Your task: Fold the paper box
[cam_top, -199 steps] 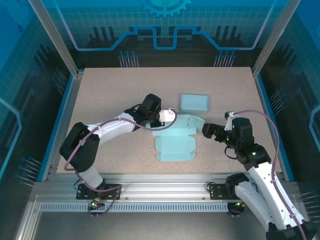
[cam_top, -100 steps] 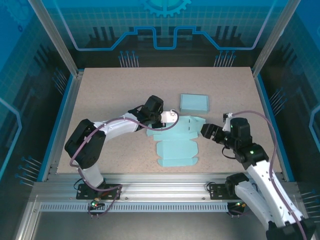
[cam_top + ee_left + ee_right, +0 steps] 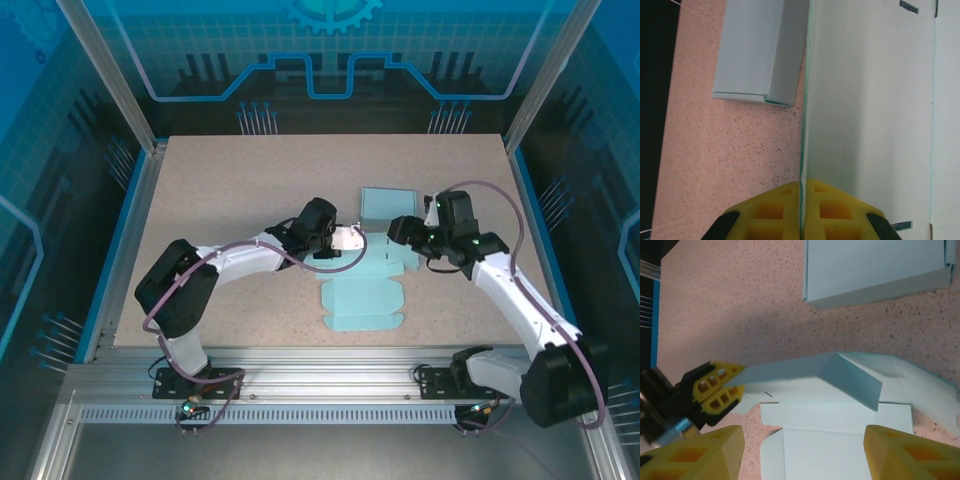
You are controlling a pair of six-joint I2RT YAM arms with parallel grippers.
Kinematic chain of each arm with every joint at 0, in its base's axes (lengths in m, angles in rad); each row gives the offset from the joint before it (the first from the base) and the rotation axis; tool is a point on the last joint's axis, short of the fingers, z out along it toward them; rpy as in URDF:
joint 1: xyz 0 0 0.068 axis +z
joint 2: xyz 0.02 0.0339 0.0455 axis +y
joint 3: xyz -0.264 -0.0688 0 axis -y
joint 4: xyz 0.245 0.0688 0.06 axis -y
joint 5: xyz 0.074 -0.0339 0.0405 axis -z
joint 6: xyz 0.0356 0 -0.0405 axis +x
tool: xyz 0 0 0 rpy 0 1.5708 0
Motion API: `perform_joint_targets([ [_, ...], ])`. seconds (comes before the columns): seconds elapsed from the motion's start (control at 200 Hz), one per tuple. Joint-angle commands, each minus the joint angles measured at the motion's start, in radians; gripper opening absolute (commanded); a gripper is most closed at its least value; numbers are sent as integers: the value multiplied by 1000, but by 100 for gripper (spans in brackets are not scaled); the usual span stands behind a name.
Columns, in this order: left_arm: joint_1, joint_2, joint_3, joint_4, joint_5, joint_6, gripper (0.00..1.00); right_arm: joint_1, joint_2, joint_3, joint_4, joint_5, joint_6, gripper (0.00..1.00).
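Paper box [image 3: 362, 295] lies as a flat cut sheet in the lower middle of the counter [image 3: 230, 190]. The left hand [image 3: 350, 238] is clamped on its upper-left flap, lifting that panel off the surface. The right hand [image 3: 400, 228] hovers at the upper-right flaps, fingers spread, gripping nothing. The step looks like raising the first wall; next the right hand should close on the lifted panel near its crease. One sheet, one finished box [image 3: 388, 205], two hands.

A speckled beige table [image 3: 230, 190] carries 1 closed pale-blue box [image 3: 388, 206], lying flat toward the far side. A blue strip [image 3: 128, 225] edges the table's left side. Aluminium rails [image 3: 300, 385] run along the near edge, and blue printed panels [image 3: 330, 40] stand behind.
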Motion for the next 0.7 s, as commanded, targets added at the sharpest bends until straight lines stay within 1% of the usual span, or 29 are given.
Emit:
perform_joint_targets([
  [0.0, -17, 0, -46, 133, -58, 35, 4, -19, 47, 45, 10, 22, -21, 64],
  [0.06, -24, -5, -65, 177, -67, 47, 4, -29, 73, 50, 31, 13, -20, 64],
  [0.185, -34, -1, -76, 193, -84, 59, 4, -46, 126, 60, 59, -1, -17, 63],
  [0.265, -40, 11, -87, 234, -112, 66, 4, -51, 161, 53, 80, -17, 0, 63],
  [0.42, -52, 33, -103, 312, -167, 83, 5, -52, 204, 9, 178, -69, 45, 63],
  [0.55, -66, 39, -130, 384, -187, 99, 5, -52, 241, 1, 240, -93, 77, 62],
  [0.64, -69, 42, -145, 424, -185, 92, 5, -52, 279, 9, 272, -125, 92, 58],
  [0.695, -71, 48, -146, 429, -187, 89, 5, -52, 299, 10, 304, -157, 106, 54],
])
